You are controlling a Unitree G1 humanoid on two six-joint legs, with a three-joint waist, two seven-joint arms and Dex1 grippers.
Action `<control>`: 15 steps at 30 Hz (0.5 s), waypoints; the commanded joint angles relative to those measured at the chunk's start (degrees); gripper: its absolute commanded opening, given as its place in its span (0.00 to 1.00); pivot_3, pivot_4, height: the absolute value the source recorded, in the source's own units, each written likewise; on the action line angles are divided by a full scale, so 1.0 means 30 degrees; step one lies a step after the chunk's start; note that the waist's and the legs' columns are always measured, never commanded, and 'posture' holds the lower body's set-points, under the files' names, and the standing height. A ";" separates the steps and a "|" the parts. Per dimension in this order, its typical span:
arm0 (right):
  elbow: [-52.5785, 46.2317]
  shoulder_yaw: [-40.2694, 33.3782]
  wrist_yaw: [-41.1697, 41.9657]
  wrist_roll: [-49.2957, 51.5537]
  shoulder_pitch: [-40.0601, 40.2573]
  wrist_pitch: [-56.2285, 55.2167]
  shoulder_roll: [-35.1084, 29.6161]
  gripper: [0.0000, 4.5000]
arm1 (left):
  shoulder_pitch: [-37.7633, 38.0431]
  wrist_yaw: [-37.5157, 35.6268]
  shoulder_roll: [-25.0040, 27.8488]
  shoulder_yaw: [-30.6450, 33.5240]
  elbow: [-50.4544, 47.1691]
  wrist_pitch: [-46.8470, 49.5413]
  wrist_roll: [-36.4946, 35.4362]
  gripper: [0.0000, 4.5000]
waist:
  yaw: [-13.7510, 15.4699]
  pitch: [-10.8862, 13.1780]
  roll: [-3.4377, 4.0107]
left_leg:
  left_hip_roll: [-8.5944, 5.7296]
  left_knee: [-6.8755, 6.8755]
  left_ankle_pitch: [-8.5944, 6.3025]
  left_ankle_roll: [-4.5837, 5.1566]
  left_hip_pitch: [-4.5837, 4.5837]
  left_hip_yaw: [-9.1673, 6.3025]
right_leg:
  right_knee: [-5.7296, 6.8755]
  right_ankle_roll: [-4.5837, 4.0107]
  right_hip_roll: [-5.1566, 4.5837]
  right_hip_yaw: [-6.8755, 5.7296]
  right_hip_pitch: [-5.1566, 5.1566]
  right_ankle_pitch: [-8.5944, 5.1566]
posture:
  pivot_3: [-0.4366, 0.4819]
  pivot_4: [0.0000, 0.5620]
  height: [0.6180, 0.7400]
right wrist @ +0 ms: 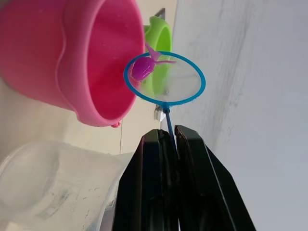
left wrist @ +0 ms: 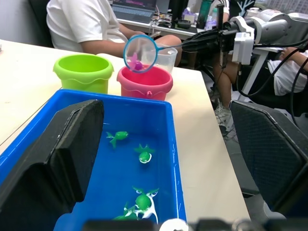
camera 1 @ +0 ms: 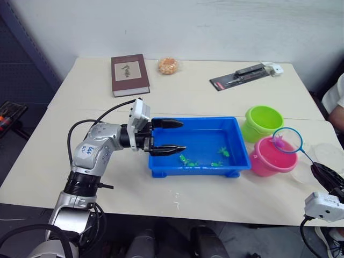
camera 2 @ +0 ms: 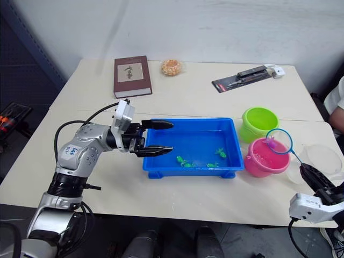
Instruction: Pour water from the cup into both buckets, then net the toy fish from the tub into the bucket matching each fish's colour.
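Pink fish (right wrist: 142, 69) (partly veiled by mesh) rides the net (right wrist: 166, 79) — right pincer (right wrist: 167, 139) pinching its handle.

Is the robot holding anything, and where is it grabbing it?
The right gripper holds the net by its thin handle, with a pink fish in the hoop. The left gripper is open around the tub's end wall.

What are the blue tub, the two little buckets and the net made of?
The tub looks like glossy moulded plastic: light glints off its smooth rim. The green bucket and pink bucket seem the same, shiny with wavy moulded rims. The net has a blue hoop, probably plastic, around fine see-through mesh.
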 commanded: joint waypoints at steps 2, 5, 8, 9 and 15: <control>0.0086 -0.0594 -0.1921 -0.1009 0.0434 -0.0122 -0.0588 0.00 | -0.0112 -0.0028 0.0078 0.0410 -0.0566 -0.0221 -0.0245 0.99 | -0.0012 0.0000 0.0001 | 0.0000 -0.0001 0.0000 0.0000 0.0004 0.0004 | 0.0002 0.0000 0.0002 0.0000 0.0000 0.0000 | 0.48 0.27 1.00; -0.0085 -0.0289 -0.2210 -0.0899 0.0985 -0.0316 -0.0763 0.00 | -0.0074 -0.0019 0.0090 0.0402 -0.0577 -0.0257 -0.0183 0.99 | -0.0002 0.0001 -0.0001 | 0.0000 -0.0001 0.0000 0.0000 0.0001 0.0002 | -0.0003 0.0000 0.0002 0.0004 0.0001 0.0000 | 0.48 0.27 1.00; -0.0145 -0.0369 -0.2486 -0.0822 0.1208 -0.0045 -0.0852 0.00 | 0.0026 -0.0023 0.0110 0.0395 -0.0626 -0.0283 -0.0173 0.99 | -0.0005 0.0001 -0.0002 | -0.0001 -0.0001 -0.0001 0.0002 0.0000 0.0004 | -0.0008 0.0000 0.0000 0.0005 0.0003 0.0000 | 0.48 0.27 1.00; -0.0135 -0.0400 -0.2513 -0.0775 0.1267 0.0109 -0.0853 0.00 | 0.0074 -0.0023 0.0114 0.0394 -0.0654 -0.0291 -0.0175 0.99 | -0.0007 0.0001 -0.0002 | -0.0001 -0.0001 -0.0001 0.0002 0.0000 0.0005 | -0.0008 0.0000 0.0000 0.0005 0.0004 0.0000 | 0.48 0.27 1.00; -0.0176 -0.0256 -0.2671 -0.0575 0.1851 0.0130 -0.0897 0.00 | 0.0332 -0.0115 0.0055 0.0285 -0.0725 -0.0310 -0.0189 0.99 | -0.0056 0.0001 -0.0002 | 0.0002 -0.0006 -0.0001 0.0002 0.0003 0.0011 | -0.0008 0.0000 0.0003 0.0012 0.0005 0.0000 | 0.48 0.27 1.00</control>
